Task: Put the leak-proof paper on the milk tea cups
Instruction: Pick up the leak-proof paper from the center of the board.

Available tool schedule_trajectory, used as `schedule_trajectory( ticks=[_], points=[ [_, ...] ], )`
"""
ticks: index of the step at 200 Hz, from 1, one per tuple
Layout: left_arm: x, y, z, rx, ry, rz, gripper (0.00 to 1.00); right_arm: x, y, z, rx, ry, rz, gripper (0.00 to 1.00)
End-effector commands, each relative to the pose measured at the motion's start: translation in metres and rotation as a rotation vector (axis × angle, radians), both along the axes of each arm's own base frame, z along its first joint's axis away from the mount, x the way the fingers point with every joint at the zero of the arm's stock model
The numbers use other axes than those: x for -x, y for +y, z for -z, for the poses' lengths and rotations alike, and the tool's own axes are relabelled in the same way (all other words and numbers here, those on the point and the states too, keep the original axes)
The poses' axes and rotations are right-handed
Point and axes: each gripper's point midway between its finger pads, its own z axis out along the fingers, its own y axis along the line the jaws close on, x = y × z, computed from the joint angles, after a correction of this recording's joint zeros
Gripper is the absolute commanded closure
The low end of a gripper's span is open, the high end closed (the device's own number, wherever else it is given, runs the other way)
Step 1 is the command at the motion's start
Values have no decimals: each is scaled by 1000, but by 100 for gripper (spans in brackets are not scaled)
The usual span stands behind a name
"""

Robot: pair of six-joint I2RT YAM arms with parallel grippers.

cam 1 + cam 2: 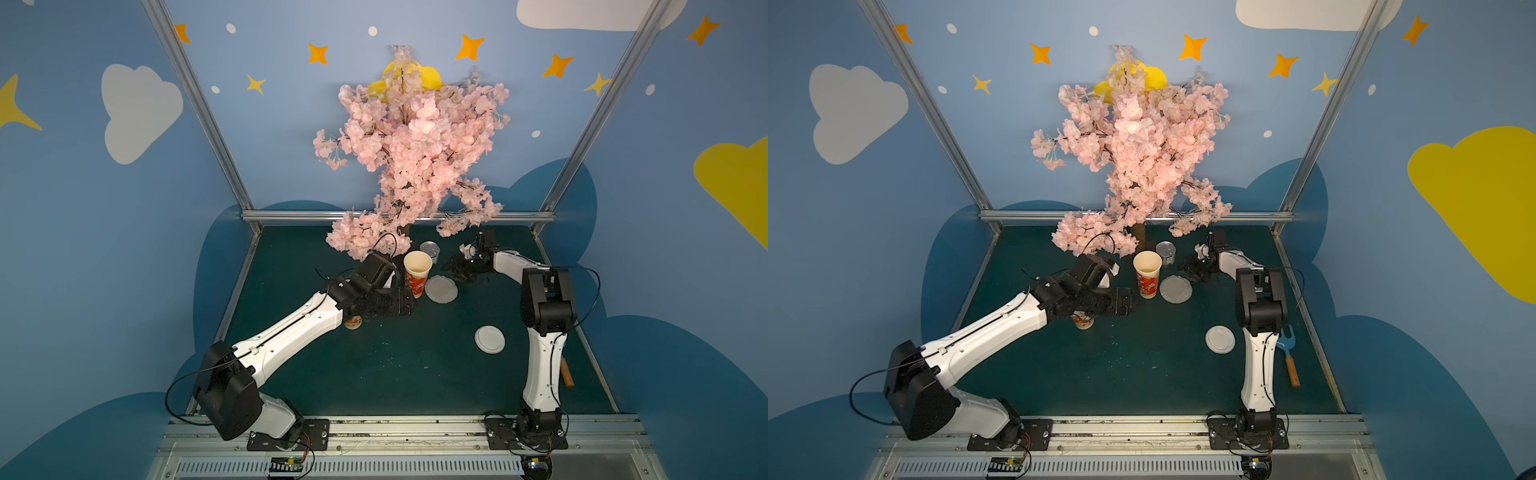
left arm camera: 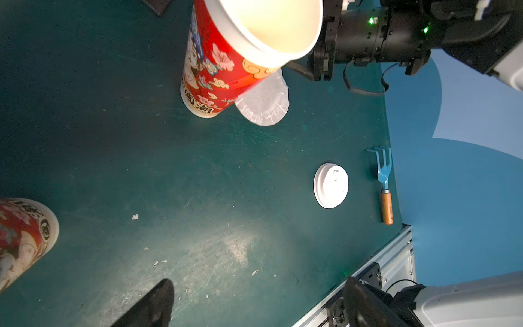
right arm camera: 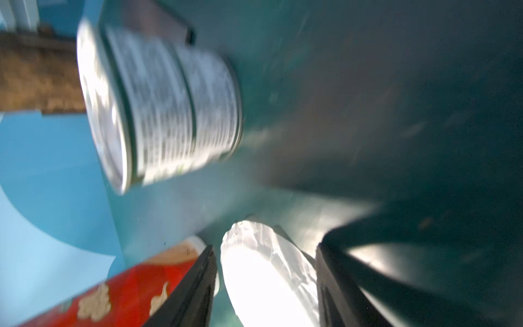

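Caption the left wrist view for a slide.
Red patterned paper cup stands uncovered, crinkled greyish-white round sheet beside its base; white plastic lid lies apart.

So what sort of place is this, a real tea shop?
Probably not: it looks like a staged robot demonstration booth. The blue wall panels painted with clouds and stars, the artificial pink blossom tree and the green tabletop framed by aluminium rails suggest it.

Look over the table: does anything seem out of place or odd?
A small blue garden fork with a wooden handle lies near the white lid: a garden tool among drink things. A few white scraps dot the table.
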Motion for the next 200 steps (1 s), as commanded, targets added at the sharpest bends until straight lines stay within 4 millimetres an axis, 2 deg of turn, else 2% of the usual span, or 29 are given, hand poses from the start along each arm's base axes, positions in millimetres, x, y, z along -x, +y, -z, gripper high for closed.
schedule_trajectory(
  ticks=[1,66,86,106,126,156,173,200],
  points=[
    [5,-3,5,3,13,-2,7,50,14,13,8,94,-57,45],
    [23,-7,30,-15,49,1,9,161,34,19,-7,162,-106,46],
    [26,-10,40,-33,70,-1,11,181,32,16,-3,166,-100,45],
    [27,-15,48,-34,77,-2,14,183,28,2,11,127,-103,45],
    [28,-23,57,-23,88,-2,17,172,24,-10,32,76,-110,45],
    [30,-35,71,-36,103,10,25,152,19,-6,18,81,-92,46],
    [27,-42,80,-38,107,11,33,147,22,-2,5,91,-95,46],
    [17,-55,94,-41,110,14,59,148,27,7,-7,108,-100,48]
  ],
)
